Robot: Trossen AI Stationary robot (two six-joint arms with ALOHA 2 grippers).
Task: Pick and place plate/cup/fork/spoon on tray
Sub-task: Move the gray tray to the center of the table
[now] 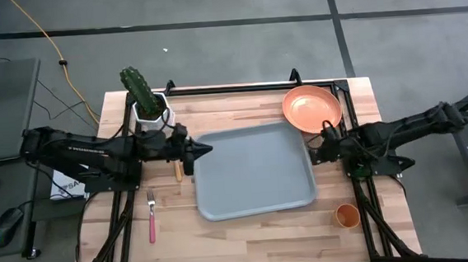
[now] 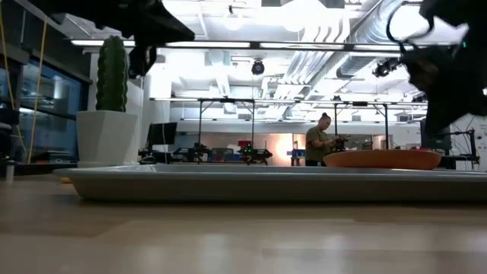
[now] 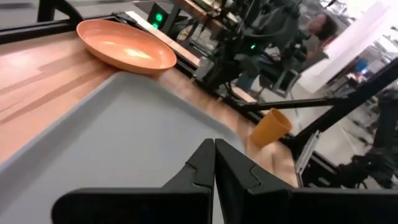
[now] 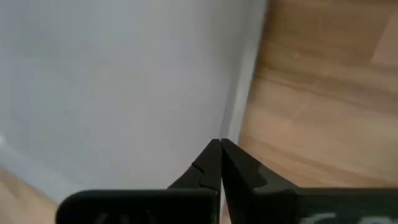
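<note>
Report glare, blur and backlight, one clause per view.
High view: even light, sharp, tray glare-free. Low view: bright ceiling lights backlight the arms into silhouettes; near tabletop soft. Left wrist view: sheen on the plate; room behind the cup blurred. Right wrist view: tray rim smeared, right gripper's fingers crisp.

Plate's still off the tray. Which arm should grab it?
Right, probably. The right pincer sits shut at the tray's right rim, just beside the plate at the table's far right. The left pincer, also shut, hangs over the tray's left edge, with the whole tray between it and the plate.
</note>
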